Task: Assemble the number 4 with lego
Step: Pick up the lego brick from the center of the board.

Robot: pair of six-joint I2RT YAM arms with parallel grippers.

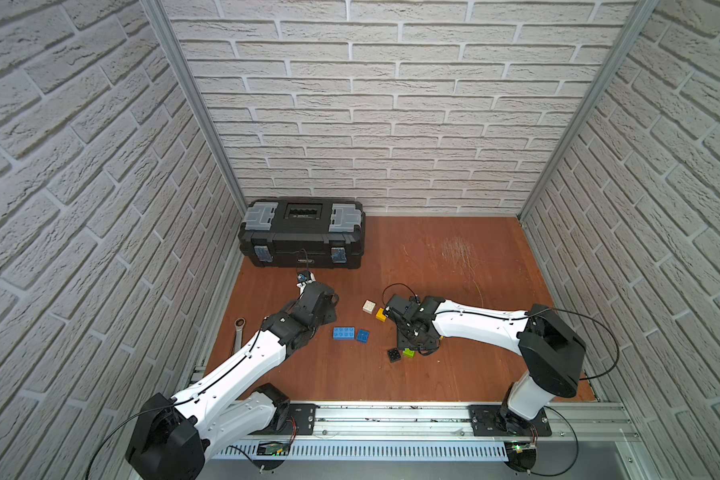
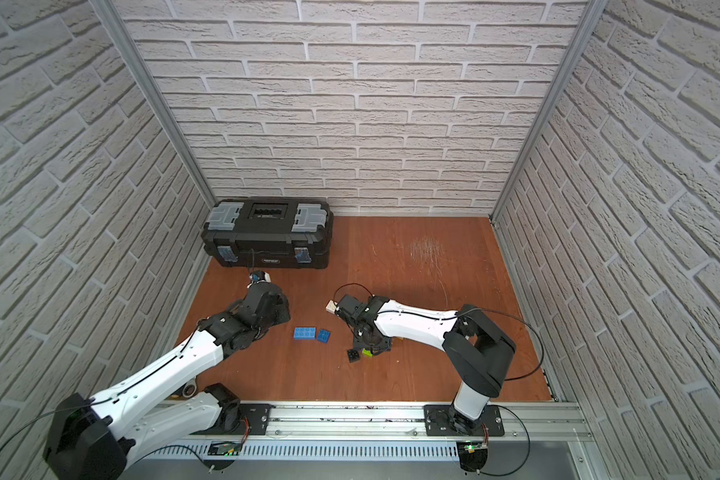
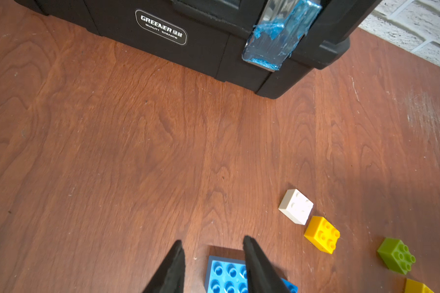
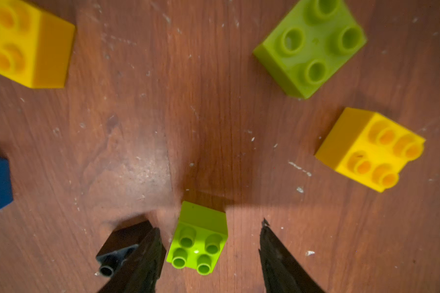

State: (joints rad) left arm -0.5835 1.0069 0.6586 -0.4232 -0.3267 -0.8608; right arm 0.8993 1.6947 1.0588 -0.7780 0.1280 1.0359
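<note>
White brick-look walls stand round a red-brown wooden worktop (image 1: 433,374). The number 4 is not started yet. The small studded plastic lego bricks (image 1: 363,336) all lie loose near the middle, none joined. The left pincer (image 3: 213,242) is spread, one finger over the long light-blue brick (image 3: 226,275). The right pincer (image 4: 208,225) is spread round a little lime green square brick (image 4: 201,238), not squeezing it. All the joining is left to do.
</note>
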